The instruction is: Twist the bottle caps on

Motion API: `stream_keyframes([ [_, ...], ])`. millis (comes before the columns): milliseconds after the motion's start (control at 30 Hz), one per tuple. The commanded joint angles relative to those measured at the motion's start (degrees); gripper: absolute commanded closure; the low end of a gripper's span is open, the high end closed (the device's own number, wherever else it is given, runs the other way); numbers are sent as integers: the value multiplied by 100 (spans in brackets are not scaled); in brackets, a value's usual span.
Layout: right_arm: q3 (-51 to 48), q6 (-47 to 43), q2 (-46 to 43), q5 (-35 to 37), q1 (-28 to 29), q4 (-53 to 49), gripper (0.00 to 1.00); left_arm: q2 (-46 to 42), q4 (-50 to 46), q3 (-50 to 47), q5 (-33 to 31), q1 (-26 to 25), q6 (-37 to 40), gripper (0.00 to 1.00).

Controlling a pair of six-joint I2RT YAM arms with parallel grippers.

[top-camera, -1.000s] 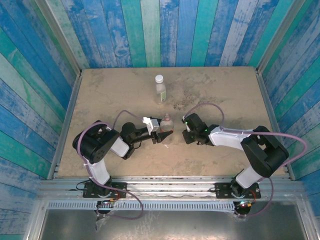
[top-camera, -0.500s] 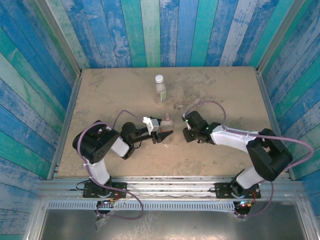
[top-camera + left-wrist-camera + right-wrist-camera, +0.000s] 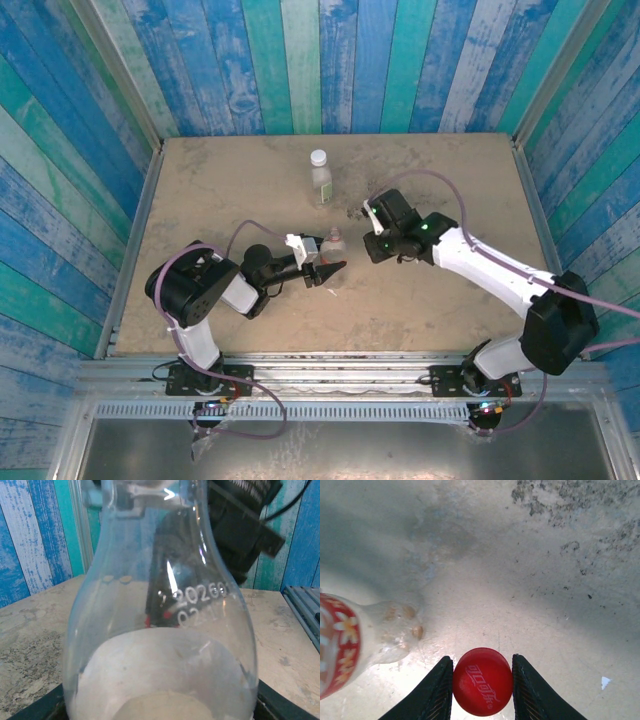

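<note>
Left tool (image 3: 328,268) pinches red-label bottle (image 3: 165,630), steadying it on desk (image 3: 220,180); right tool (image 3: 481,665) pinches red cap (image 3: 482,690) near neck, likely for threading.

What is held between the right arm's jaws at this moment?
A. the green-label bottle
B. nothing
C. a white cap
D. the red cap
D: the right wrist view shows the red cap pinched between the two dark jaws, above the table and apart from the red-label bottle.
</note>
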Motion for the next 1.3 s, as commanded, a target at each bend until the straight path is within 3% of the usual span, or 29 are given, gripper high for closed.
stream_keyframes([
  [0,556,-172,1,-163,27,-1079,66,-154,-439,-28,67,-19,76,38],
  [733,3678,-782,869,-300,390,-2961,66,-14,-235,-31,83,-19,14,39],
  [1267,4479,-896,1480,-479,918,-3066,66,-6,-311,-24,84,-21,83,38],
])
